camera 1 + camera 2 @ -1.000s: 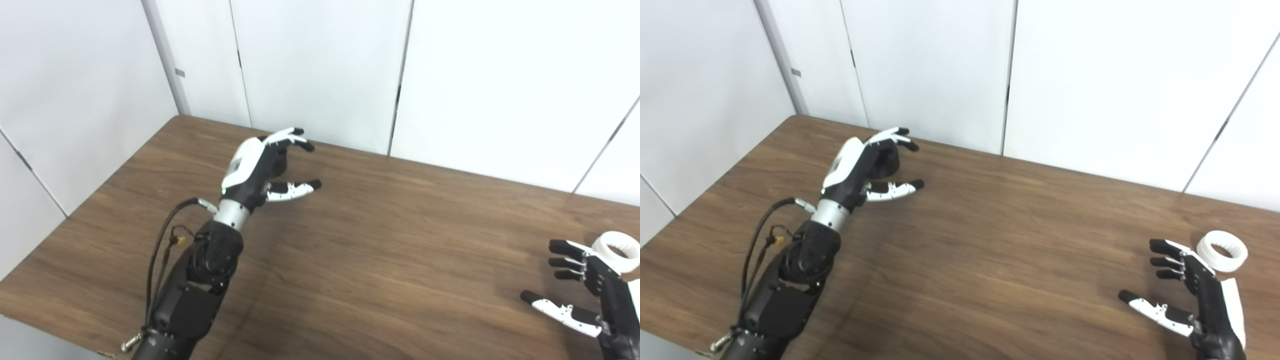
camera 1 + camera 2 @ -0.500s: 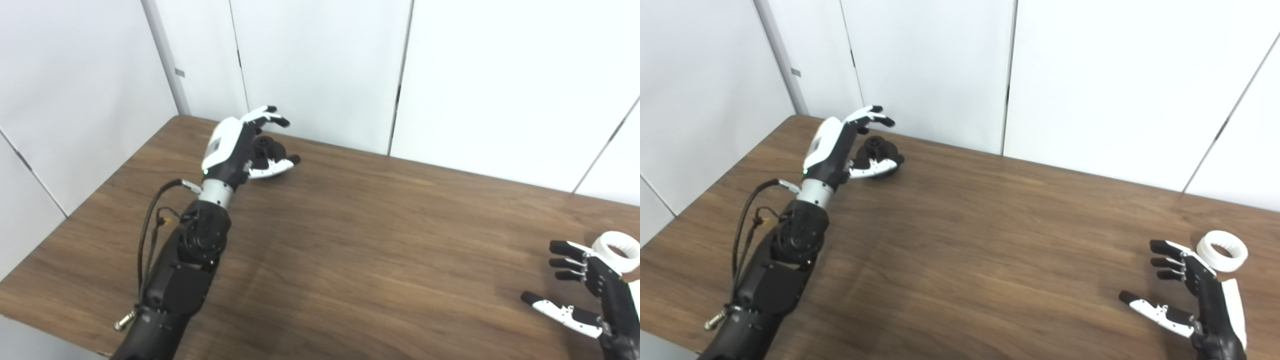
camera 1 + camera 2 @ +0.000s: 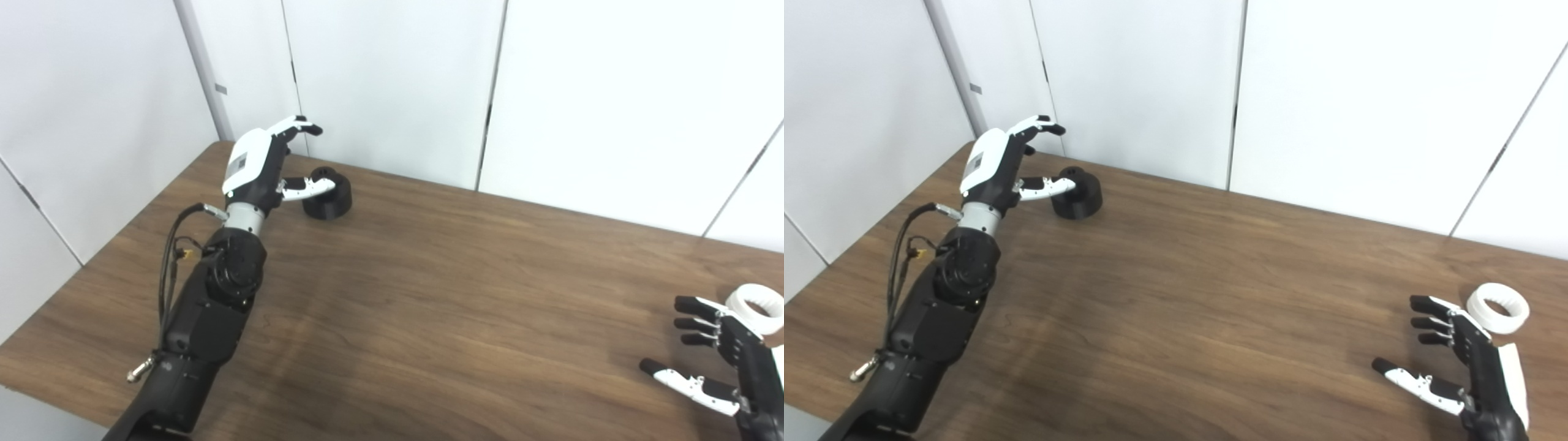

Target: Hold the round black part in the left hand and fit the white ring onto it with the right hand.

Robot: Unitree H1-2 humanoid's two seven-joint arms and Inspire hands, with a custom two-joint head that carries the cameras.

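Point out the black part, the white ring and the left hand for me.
black part [image 3: 1079, 198]: right eye view, on its front side wall.
white ring [image 3: 1498, 299]: right eye view, on its near rim.
left hand [image 3: 254, 168]: left eye view, on the white back of the hand.

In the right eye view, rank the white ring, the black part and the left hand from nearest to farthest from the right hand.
1. white ring, just beyond the right hand.
2. round black part, far left.
3. left hand, beside it, further left.
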